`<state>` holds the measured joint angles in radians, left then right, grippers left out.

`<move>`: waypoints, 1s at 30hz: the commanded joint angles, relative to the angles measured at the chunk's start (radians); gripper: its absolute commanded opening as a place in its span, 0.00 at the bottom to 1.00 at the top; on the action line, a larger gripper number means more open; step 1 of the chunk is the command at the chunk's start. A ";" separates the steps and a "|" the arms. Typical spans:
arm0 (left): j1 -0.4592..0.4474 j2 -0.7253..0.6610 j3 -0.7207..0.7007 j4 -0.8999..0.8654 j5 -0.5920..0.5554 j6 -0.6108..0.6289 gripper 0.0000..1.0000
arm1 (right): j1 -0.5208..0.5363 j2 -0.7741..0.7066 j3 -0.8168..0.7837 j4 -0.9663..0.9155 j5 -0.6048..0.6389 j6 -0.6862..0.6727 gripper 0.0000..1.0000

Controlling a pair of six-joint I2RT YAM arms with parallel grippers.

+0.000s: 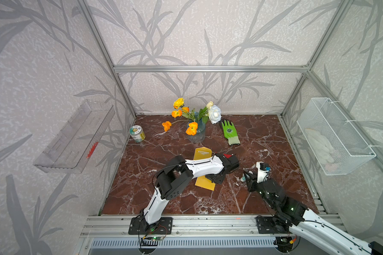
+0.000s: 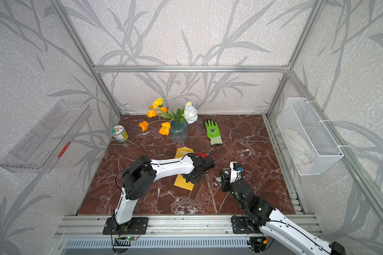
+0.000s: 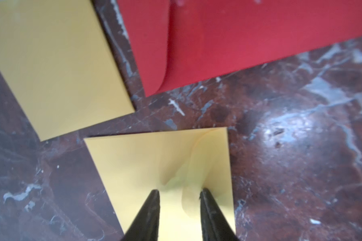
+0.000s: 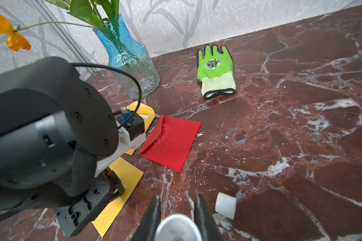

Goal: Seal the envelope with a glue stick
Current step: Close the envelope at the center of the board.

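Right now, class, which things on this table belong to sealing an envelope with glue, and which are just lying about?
Job: glue stick, shut in the right gripper; its cap; yellow envelope at the open left gripper.

Lying about: vase of flowers, glove, tin, red envelope, other yellow envelope.

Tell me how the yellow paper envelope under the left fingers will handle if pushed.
The yellow paper envelope is probably floppy: its sheet buckles between the left fingers. Thin and flat, it likely weighs little. On the glossy marble tabletop it may slide rather than stay put.
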<state>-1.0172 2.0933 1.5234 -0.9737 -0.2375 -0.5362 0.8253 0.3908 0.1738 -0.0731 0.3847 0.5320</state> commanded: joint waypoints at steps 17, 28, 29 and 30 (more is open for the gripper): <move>-0.017 0.009 -0.029 -0.002 -0.003 -0.005 0.00 | -0.007 -0.010 -0.026 -0.004 0.010 0.029 0.00; 0.028 -0.072 -0.249 0.200 0.198 -0.071 0.00 | -0.006 -0.036 -0.012 -0.058 0.022 0.029 0.00; 0.033 -0.081 -0.265 0.205 0.198 -0.075 0.00 | -0.006 -0.035 -0.010 -0.062 0.023 0.029 0.00; 0.039 -0.088 -0.279 0.205 0.193 -0.079 0.00 | -0.007 -0.034 -0.008 -0.064 0.025 0.030 0.00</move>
<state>-0.9897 1.9705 1.3216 -0.7841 -0.1452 -0.5838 0.8219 0.3649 0.1593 -0.1154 0.3866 0.5541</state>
